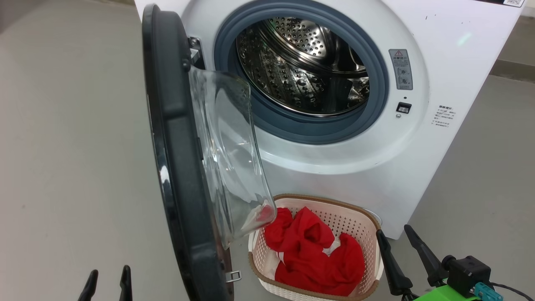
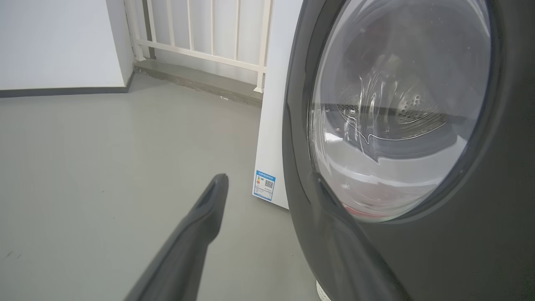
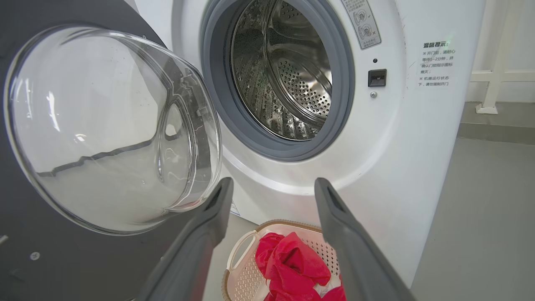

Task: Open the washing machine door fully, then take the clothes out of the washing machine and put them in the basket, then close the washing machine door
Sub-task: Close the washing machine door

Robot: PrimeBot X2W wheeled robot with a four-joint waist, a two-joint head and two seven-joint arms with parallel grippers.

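The washing machine door (image 1: 175,146) is found swung wide open on its hinge at the left of the head view: a broad glossy black rim with a bulging clear window, seen almost edge-on. Behind it the mouth of the boxy white washing machine (image 1: 439,50) is exposed, a smooth grey rubber ring (image 1: 317,129) wrapped round a shiny perforated steel drum (image 1: 301,62). The clothes (image 1: 317,259) – soft, crumpled red fabric with bits of white – are heaped in the basket (image 1: 368,221), a cream perforated plastic tub with a brown woven-look rim, set on the matte grey floor (image 1: 62,125) just in front of the machine. The left gripper (image 1: 108,278) is held low by the door's outer face, fingers spread, nothing pinched; whether one finger is touching the rim can't be told. The right gripper (image 1: 393,230) is spread wide too and empty, near the basket's right side.
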